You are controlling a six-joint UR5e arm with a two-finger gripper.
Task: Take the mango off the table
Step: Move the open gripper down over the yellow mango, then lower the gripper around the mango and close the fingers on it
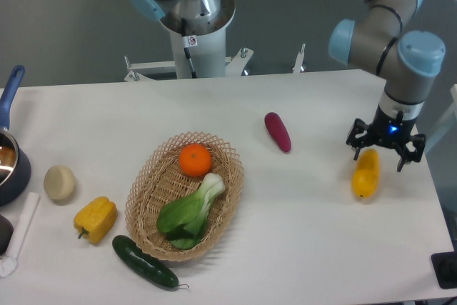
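The mango (365, 176), a smooth yellow-orange oval, lies on the white table (314, 233) near the right edge. My gripper (385, 152) hangs directly over the mango's upper end, fingers spread open and pointing down, with the black fingertips (355, 149) reaching about level with the fruit's top. The gripper's body leaves the mango's far tip in view. Nothing is held between the fingers.
A purple eggplant (278, 131) lies left of the mango. A wicker basket (143, 205) holds an orange (195, 160) and bok choy (189, 212). A yellow bell pepper (95, 219), cucumber (145, 263), pale round item (59, 182) and pot (8, 162) sit at the left.
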